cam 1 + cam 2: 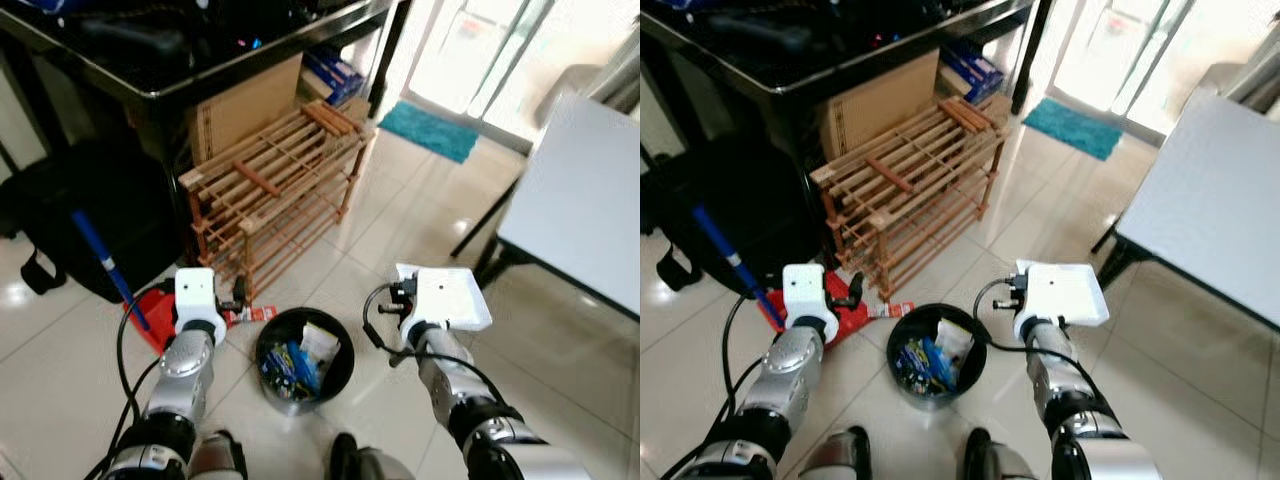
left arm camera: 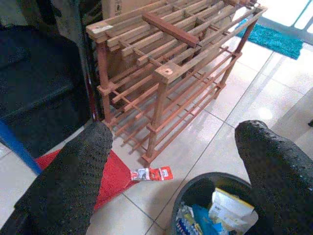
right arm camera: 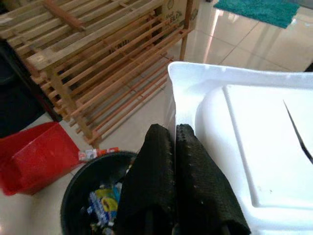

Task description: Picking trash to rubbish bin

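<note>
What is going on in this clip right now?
The robot stands over a black rubbish bin already holding some wrappers. Its right gripper is shut on the edge of a white foam tray, held just beside the bin, not yet over it. The left gripper is open and empty, pointing toward a small red wrapper lying on the tiles between a wooden rack and the bin.

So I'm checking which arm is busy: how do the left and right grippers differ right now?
The left gripper is open and holds nothing; the right gripper is shut on a white foam tray. The left hovers beside the bin near the red wrapper; the right is on the bin's other side.
</note>
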